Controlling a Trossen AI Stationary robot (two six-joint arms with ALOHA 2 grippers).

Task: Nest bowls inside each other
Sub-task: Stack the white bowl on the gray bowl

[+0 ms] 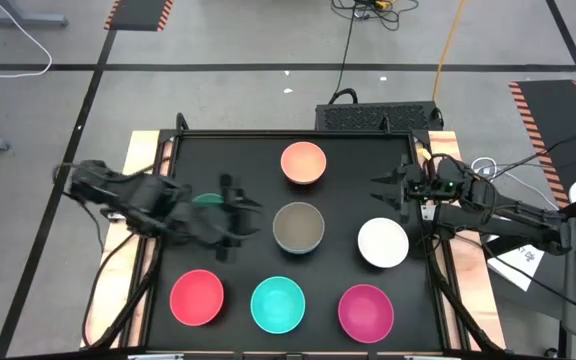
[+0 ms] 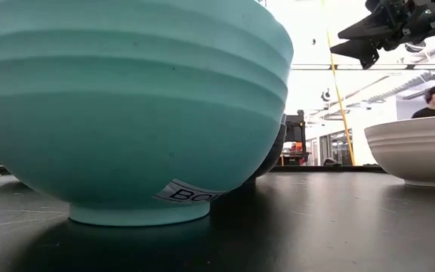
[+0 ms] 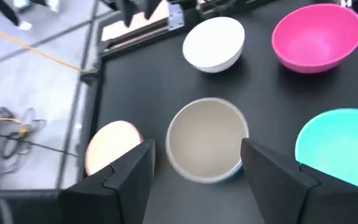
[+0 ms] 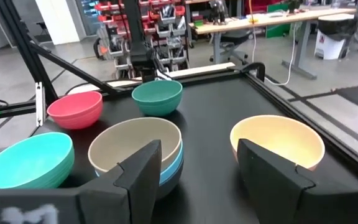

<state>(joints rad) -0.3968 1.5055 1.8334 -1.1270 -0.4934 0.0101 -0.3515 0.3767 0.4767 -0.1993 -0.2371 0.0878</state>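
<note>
The olive-grey bowl (image 1: 298,228) sits nested in the blue bowl (image 4: 169,171) at mid-table. Around it stand the peach-orange (image 1: 303,163), white (image 1: 382,243), red-pink (image 1: 197,297), turquoise (image 1: 278,305) and magenta (image 1: 366,310) bowls. The dark green bowl (image 4: 157,98) stands left of the stack, partly under my left arm. My left gripper (image 1: 236,215) hovers open just left of the stack, and the olive-grey bowl (image 3: 207,146) shows between its fingers. My right gripper (image 1: 388,185) is open above the table's right side, to the right of the peach-orange bowl. A black bowl is in view under the blue bowl.
The bowls stand on a black mat (image 1: 248,160) with a raised frame. A dark box (image 1: 378,117) sits beyond the far edge. Bare mat lies along the far-left corner. In the low view the turquoise bowl (image 2: 127,106) fills the near foreground.
</note>
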